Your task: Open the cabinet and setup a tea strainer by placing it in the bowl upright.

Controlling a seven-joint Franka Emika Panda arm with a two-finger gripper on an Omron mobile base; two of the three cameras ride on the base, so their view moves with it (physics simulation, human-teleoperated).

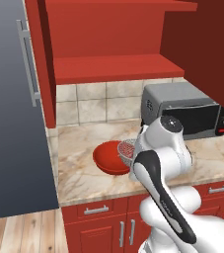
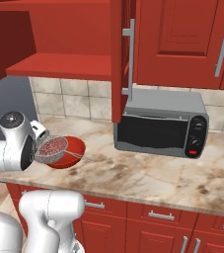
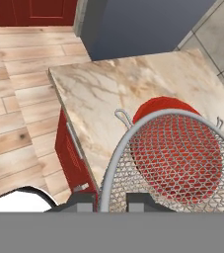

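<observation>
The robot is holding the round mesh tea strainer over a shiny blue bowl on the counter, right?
Almost. The glossy round bowl is red, not blue, as the right base view shows. The rest holds: the greyish round mesh tea strainer is gripped by the shut jaws of the gripper and held over that bowl on the marble counter.

No readable text, label, brand or number appears anywhere. The toaster oven (image 2: 162, 123) carries only unmarked dark knobs and a small red indicator at its 4 o'clock corner.
</observation>
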